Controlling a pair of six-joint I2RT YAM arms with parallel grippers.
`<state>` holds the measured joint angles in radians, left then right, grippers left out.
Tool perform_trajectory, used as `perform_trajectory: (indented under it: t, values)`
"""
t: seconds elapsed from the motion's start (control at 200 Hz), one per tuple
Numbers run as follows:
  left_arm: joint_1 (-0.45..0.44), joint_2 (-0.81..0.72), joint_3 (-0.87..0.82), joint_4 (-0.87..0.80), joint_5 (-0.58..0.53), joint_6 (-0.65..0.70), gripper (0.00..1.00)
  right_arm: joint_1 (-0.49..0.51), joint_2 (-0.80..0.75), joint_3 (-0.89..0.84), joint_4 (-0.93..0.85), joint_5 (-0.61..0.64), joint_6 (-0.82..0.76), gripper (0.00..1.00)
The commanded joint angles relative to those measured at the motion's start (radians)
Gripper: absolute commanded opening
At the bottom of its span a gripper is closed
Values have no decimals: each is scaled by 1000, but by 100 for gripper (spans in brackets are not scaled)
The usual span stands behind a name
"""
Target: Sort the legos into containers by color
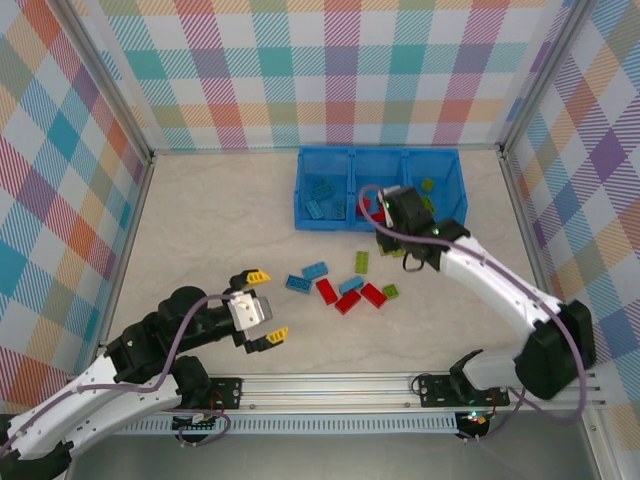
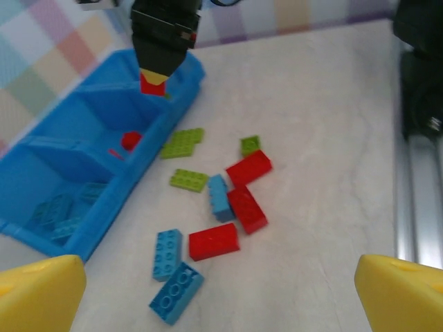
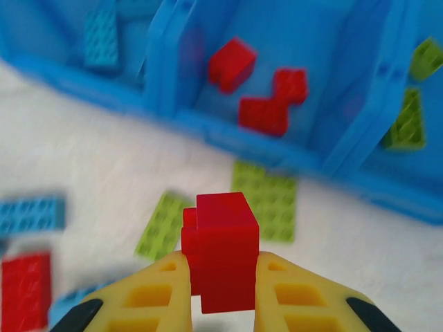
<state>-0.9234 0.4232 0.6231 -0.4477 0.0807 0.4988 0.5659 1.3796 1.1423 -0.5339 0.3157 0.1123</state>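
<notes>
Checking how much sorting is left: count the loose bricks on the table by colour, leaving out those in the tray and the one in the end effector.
Blue bricks: 3
Red bricks: 3
Green bricks: 4
Total: 10

legos (image 2: 214, 242): glossy plastic | tray (image 2: 121, 197): smooth plastic | table (image 2: 325, 138): matt

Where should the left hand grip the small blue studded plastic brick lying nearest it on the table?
Grip the small blue studded plastic brick across its long sides, straight down from above: it lies flat, studs up. Another blue brick sits close beside it, so probably pinch toward the clear end.
</notes>
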Motion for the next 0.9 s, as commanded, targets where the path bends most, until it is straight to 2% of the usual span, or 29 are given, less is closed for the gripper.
perform_trajectory:
  t: [0.0, 0.17, 0.215, 0.285, 0.37, 0.495, 0.68, 0.785, 0.895]
  values:
    - [33, -9, 1, 77, -134, -149, 100, -58, 161, 121, 124, 6, -79, 19]
    - [44, 27, 6, 52, -119, -143, 100, -128, 435, 378, 90, -17, -81, 24]
    - [44, 40, 10, 40, -118, -138, 100, -137, 481, 423, 86, -20, -76, 31]
    - [44, 57, 15, 31, -116, -134, 100, -148, 522, 480, 61, -14, -73, 51]
    - [45, 65, 15, 30, -103, -134, 100, -150, 523, 511, 31, -12, -74, 57]
    - [46, 73, 9, 29, -86, -116, 100, -150, 396, 413, 53, -84, -35, 58]
    - [44, 89, 17, -22, 12, -38, 100, -129, 50, 49, 131, -262, 119, 58]
    - [46, 94, 6, -35, 74, 18, 100, -67, -120, -124, 85, -328, 178, 58]
    - [46, 112, 1, -37, 94, 48, 100, 31, -222, -238, -14, -317, 218, 59]
